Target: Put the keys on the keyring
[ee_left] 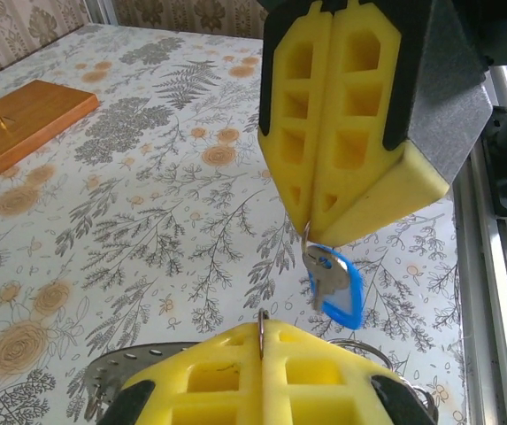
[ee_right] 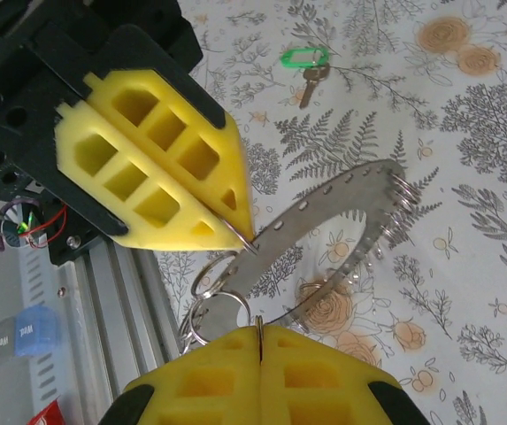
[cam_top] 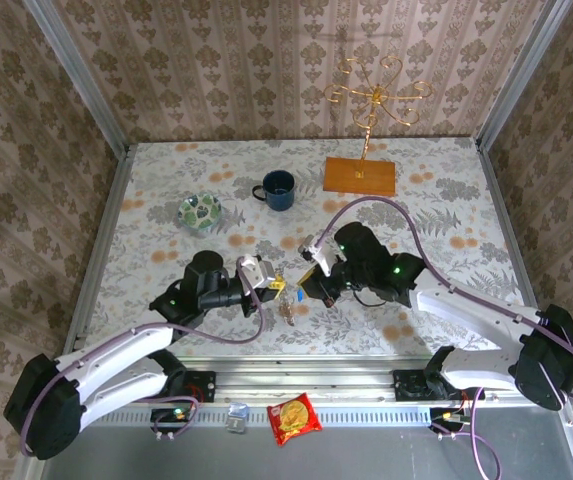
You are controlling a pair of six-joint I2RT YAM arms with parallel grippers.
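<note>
Left fingers (ee_right: 147, 168) are clamped on the keyring (ee_right: 341, 199)'s end. Right fingers (ee_left: 350, 133), at their twelve o'clock, pinch the blue key (ee_left: 337, 288)'s loop, tips nearly touching.

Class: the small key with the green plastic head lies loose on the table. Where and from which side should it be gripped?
Probably the green plastic head, from straight above: the key lies flat on the floral table, its head wider than the metal blade.

Lab test booth: wallpapered panels (cam_top: 266, 60), aluminium frame posts (cam_top: 77, 78), mounting rail (cam_top: 311, 382).
</note>
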